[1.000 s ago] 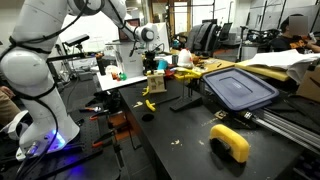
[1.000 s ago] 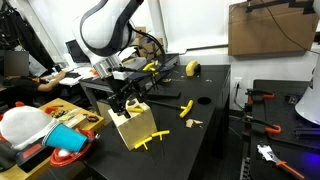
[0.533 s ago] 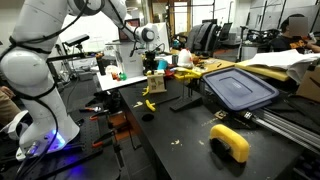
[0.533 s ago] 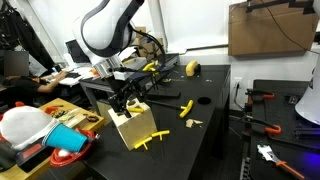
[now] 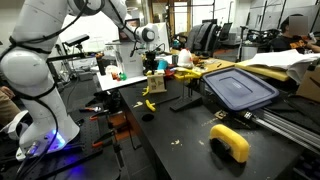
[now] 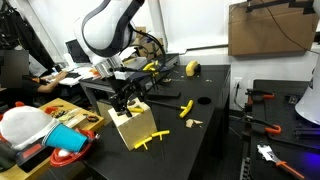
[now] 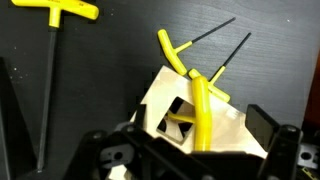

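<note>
While the arm leans over the dark bench point(image 6: 215, 110), its fingers point(image 7: 272, 140) stand spread wide, one at each side of the wrist view, and they grip nothing; between them, directly below, sits a pale wooden block point(image 7: 228, 128) with holes in its top face. In both exterior views the fingers point(image 6: 122, 102) hang just above that block point(image 6: 135, 126), which stands near the bench's edge; whether they touch it cannot be told. One yellow T-handle key point(image 7: 201, 110) stands upright in the block; two more T-handle keys point(image 7: 178, 52) lie on the bench just beside the block, black shafts pointing away from it; a further key point(image 7: 55, 10) lies apart at the top left of the wrist view. In an exterior view a loose yellow key point(image 6: 185, 108) rests on the bench beyond the block, and a blue cup point(image 6: 68, 158) sits on a lower surface near it; in an exterior view a blue lid point(image 5: 240, 88) and a yellow curved piece point(image 5: 230, 142) lie well apart from the block point(image 5: 155, 84).
</note>
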Robot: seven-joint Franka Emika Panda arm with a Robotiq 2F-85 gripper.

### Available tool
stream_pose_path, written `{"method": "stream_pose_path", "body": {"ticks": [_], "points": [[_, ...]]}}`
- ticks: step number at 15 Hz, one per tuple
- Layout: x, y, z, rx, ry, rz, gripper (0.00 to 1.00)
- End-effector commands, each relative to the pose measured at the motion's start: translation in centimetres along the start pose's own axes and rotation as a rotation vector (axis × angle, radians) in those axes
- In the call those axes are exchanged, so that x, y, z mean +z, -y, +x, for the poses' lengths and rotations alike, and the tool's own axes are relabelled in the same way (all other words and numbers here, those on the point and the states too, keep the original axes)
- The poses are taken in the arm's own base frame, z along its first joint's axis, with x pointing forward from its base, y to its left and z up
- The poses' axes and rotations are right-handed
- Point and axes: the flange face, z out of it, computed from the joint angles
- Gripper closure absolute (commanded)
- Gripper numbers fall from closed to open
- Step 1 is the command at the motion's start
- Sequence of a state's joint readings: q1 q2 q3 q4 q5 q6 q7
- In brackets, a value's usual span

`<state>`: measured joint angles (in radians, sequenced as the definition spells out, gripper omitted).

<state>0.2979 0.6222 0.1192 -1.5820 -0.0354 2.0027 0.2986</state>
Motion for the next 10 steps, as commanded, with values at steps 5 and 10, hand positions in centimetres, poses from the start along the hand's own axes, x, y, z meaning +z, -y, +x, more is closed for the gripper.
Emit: {"method": "stream_pose_path", "body": {"ticks": [5,10], "points": [[-0.63,0.03,0.17,-0.003,0.014,-0.018,0.0],[-0.04,0.04,0.03,0.0,0.002,-0.001,0.0]]}}
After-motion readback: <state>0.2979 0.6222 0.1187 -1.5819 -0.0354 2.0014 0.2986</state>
